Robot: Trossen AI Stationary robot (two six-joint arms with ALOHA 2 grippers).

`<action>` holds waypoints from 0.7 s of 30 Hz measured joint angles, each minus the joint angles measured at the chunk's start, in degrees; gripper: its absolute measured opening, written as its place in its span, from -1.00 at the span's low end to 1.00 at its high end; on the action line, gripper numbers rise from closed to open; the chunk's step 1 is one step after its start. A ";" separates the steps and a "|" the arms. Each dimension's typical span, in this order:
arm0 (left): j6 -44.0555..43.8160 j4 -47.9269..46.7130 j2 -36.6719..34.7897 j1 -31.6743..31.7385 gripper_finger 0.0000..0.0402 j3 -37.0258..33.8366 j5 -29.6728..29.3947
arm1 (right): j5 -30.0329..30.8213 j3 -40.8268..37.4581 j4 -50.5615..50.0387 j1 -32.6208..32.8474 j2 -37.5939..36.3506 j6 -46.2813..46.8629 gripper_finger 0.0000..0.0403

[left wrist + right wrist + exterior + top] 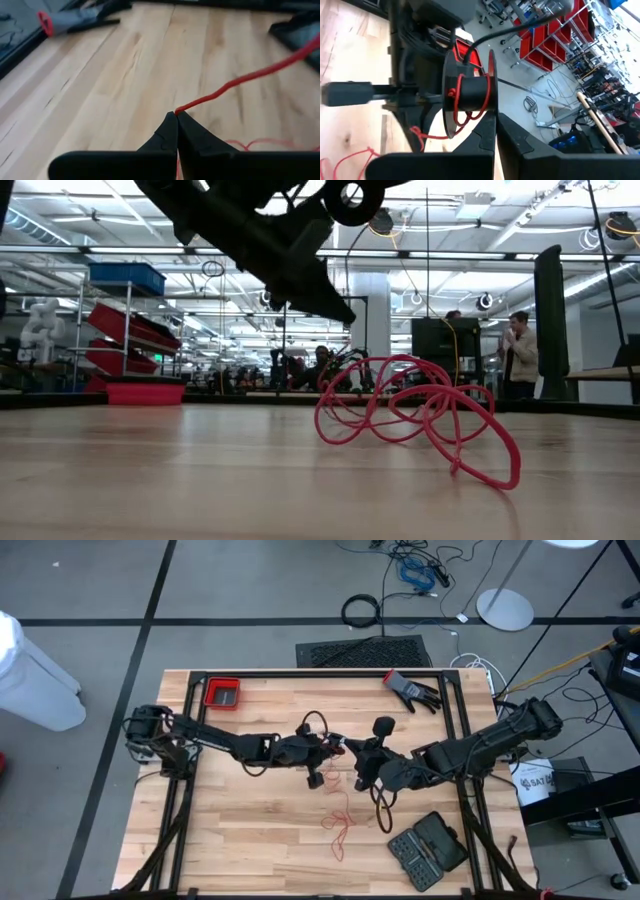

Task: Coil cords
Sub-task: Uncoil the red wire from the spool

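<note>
Two grippers meet over the bench's (250, 840) middle. Left gripper (176, 114) has its fingers (165, 135) pressed closed on the red cord (240, 80), which leaves their tips and runs slack up toward the right gripper. Right gripper (495, 125) has its fingers (482, 142) closed together, their tips right at a black spool (470, 92) that carries a few turns of cord; I cannot tell whether they pinch the spool's rim. In the high view the spool (383, 727) sits at about 3 o'clock from the left gripper (338, 745), and the right gripper's tips are right at it. Loose red loops (338, 818) lie on the bench toward 6 o'clock from both grippers, piled in a tangle (410, 415) seen from bench height. A black case (428, 849) lies at 4 o'clock, a glove (410, 690) at 1 o'clock, a red tray (222, 693) at 10 o'clock.
</note>
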 joint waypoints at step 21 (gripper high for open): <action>-2.30 -14.04 -10.33 2.60 -1.00 0.00 -5.18 | 0.26 -0.02 -15.98 0.99 0.00 9.18 -1.00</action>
